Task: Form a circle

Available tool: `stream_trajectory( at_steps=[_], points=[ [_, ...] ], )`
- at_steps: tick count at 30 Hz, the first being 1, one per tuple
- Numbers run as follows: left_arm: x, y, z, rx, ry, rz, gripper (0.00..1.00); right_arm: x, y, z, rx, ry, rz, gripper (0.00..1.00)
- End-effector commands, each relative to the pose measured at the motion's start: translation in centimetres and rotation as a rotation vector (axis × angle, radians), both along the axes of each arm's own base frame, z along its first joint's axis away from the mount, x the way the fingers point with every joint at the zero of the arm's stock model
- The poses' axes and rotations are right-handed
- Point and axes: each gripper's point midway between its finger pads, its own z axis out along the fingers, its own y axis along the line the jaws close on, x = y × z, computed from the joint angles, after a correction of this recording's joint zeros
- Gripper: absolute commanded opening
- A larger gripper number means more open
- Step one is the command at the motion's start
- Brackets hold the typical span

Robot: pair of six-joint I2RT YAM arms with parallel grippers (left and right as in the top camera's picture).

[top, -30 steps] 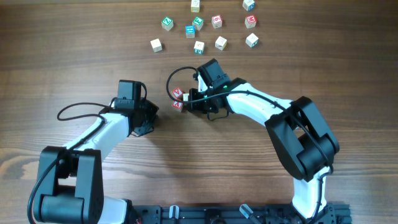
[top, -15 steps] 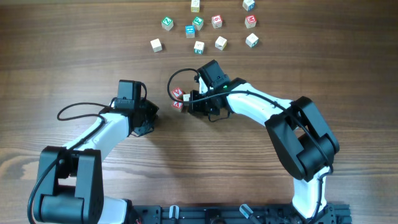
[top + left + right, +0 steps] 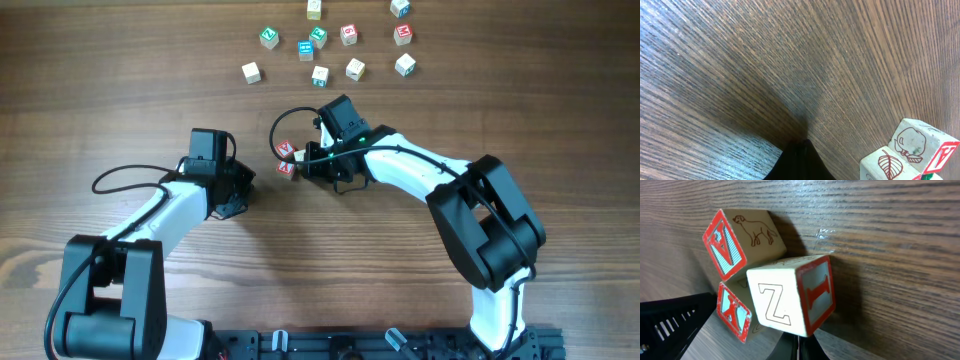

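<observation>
Right gripper, pressed together, sits right against the Z cube of the three-cube cluster. Left gripper, also closed and empty, points at the bench nearby.

Table matt grained wood; cubes smooth printed wood

Bare surface lies open left of the cube cluster. The right hand crowds its right side, a cable loop arcs over it, and scattered cubes stand beyond.
</observation>
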Motion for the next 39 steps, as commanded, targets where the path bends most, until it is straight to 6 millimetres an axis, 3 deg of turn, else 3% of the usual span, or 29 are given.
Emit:
stream_trajectory(
  at_steps=[1, 11, 18, 29, 39],
  points=[
    [-2.9, 2.6, -3.0, 0.122, 0.113, 0.026, 0.04, -0.3, -0.4, -1.3, -0.028, 0.020, -0.014, 0.04],
    [-2.9, 2.6, -3.0, 0.122, 0.113, 0.026, 0.04, -1.7, -1.1, -1.8, -0.056, 0.100, -0.028, 0.04],
    [-2.9, 2.6, -3.0, 0.122, 0.113, 0.026, 0.04, 0.3, -4.7, -1.1, -0.236, 0.010, -0.201, 0.05],
    [-2.9, 2.6, -3.0, 0.122, 0.112, 0.026, 0.04, 3.3, -4.0, 0.0, -0.203, -0.124, -0.237, 0.05],
    [-2.9, 2.6, -3.0, 0.122, 0.112, 0.026, 0.04, 3.0, -2.8, 0.4, -0.139, -0.103, -0.205, 0.04]
  ],
)
